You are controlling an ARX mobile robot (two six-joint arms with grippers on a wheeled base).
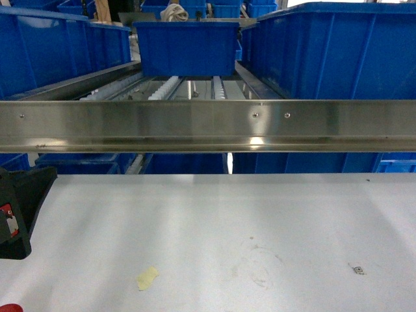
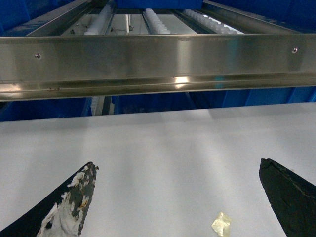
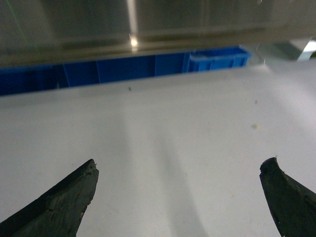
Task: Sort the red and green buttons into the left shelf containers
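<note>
No red or green button can be made out in any view; only a red sliver (image 1: 9,307) shows at the bottom left edge, too cut off to identify. The left shelf containers (image 1: 58,45) are bright-blue bins behind the steel rail at the upper left. My left gripper (image 2: 177,167) hangs open over bare white table with nothing between its fingers, one of them (image 2: 74,202) smeared with white. In the right wrist view my right gripper (image 3: 180,164) is open too, over bare table. A black part of the left arm (image 1: 16,214) shows at the head view's left edge.
A steel shelf rail (image 1: 208,123) runs across above the table's far edge, with roller tracks behind it. Another blue bin (image 1: 187,47) sits in the middle and a large one (image 1: 338,52) at the right. A pale yellow tape scrap (image 1: 147,278) lies on the white table (image 1: 260,214).
</note>
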